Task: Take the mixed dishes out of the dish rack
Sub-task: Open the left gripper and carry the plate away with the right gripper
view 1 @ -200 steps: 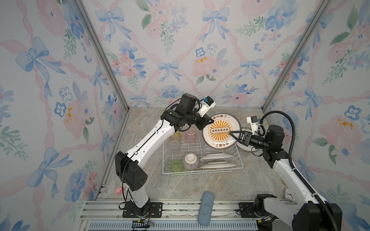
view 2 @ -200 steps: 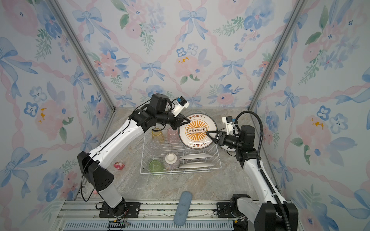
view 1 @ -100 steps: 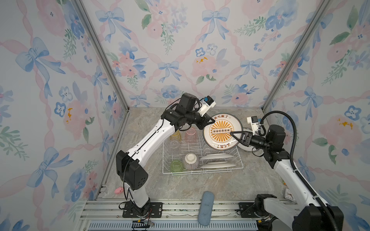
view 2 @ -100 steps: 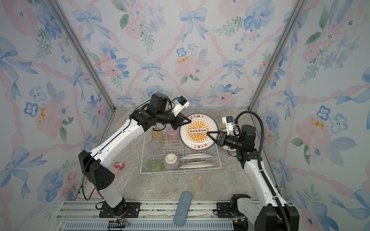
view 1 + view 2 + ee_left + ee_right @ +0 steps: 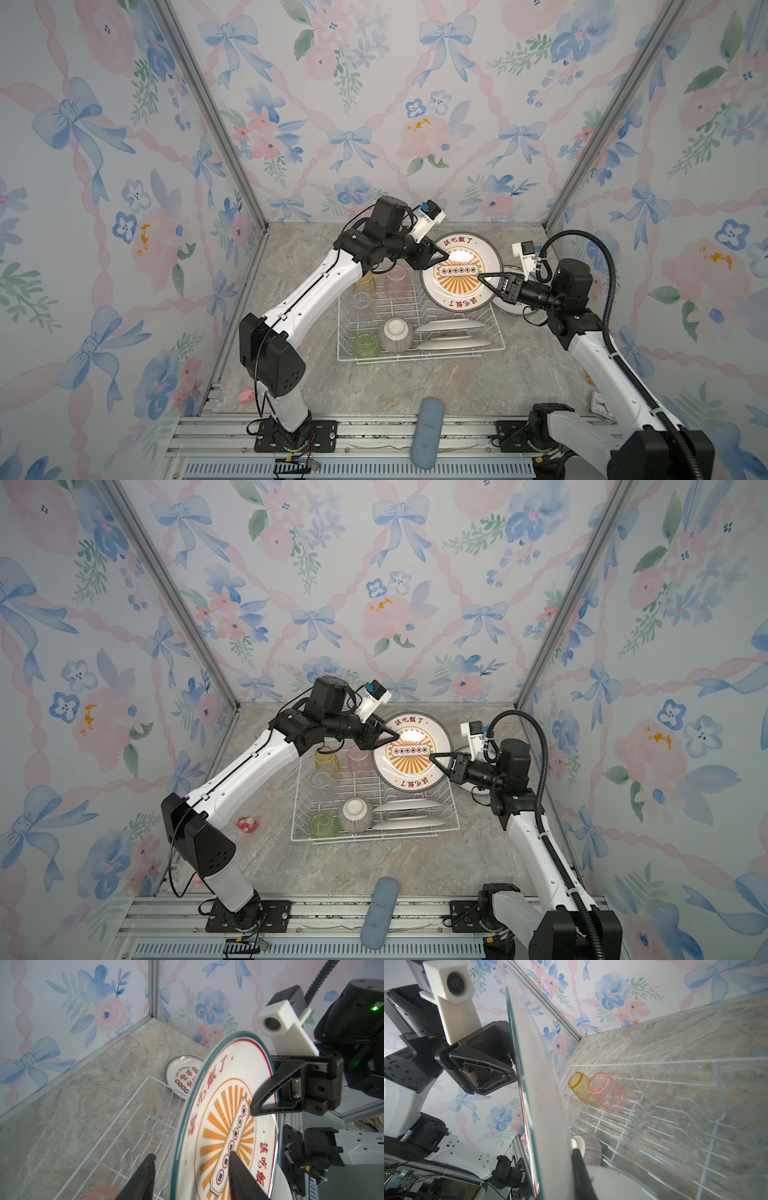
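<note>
A white plate [image 5: 459, 270] [image 5: 411, 752] with an orange sunburst stands tilted on edge above the far right corner of the dish rack [image 5: 399, 303]. My right gripper [image 5: 482, 277] [image 5: 556, 1153] is shut on its right rim. My left gripper [image 5: 442, 255] [image 5: 192, 1155] is open and straddles the left rim with a gap on each side. In the rack lie yellow [image 5: 365, 282], pink [image 5: 395, 278], clear [image 5: 361, 301] and green [image 5: 365, 345] tumblers, a striped bowl [image 5: 395, 334] and two plates [image 5: 449, 326] on edge.
Another printed plate [image 5: 182, 1076] [image 5: 513, 305] lies flat on the stone table just right of the rack, under my right wrist. A blue oblong pad [image 5: 428, 432] sits at the front edge and a small pink toy [image 5: 247, 824] at the left. Walls close in on three sides.
My right gripper has shut on the plate's right rim. My left gripper, which held the plate before, has opened off it. The plate has hardly moved.
</note>
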Motion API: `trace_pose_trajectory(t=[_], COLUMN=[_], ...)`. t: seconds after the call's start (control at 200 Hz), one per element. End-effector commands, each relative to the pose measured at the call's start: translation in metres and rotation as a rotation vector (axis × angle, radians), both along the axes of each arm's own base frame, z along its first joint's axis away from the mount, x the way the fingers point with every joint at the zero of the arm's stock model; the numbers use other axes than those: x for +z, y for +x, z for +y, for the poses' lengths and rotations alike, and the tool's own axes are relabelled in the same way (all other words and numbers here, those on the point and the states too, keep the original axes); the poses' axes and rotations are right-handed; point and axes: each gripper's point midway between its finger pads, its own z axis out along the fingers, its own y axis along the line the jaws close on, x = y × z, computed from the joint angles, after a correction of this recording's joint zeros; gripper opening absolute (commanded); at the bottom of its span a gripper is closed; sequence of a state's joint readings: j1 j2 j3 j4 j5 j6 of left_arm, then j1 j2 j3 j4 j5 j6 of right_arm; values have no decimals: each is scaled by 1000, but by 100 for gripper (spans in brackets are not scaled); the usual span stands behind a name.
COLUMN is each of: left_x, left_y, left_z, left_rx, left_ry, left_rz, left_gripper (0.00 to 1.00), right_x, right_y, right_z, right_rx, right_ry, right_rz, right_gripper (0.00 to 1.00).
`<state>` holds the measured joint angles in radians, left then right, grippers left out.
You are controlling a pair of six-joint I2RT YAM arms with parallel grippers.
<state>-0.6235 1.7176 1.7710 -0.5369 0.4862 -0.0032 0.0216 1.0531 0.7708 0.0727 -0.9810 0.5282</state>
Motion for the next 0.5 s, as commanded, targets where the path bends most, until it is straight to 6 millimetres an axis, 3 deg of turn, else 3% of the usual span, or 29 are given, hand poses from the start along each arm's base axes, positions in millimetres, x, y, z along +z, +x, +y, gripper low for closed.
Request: trace_pose_trajectory(t=[0.0,0.24,0.495], left_x=[9,-19,-51], left_y=[-1,-13,-39], left_z=[13,51,77], left_rx=[51,194,261], left_ry=[15,122,192], left_rz=[-56,-62,-30], left_gripper=[53,53,52], right_x=[24,13,-3], right_y=[1,14,27], right_z=[-3,-36,-105], right_rx=[-29,-173,-441], right_ry=[-9,-66,-102], right_rz=[-54,10,126], right_gripper=[0,0,0])
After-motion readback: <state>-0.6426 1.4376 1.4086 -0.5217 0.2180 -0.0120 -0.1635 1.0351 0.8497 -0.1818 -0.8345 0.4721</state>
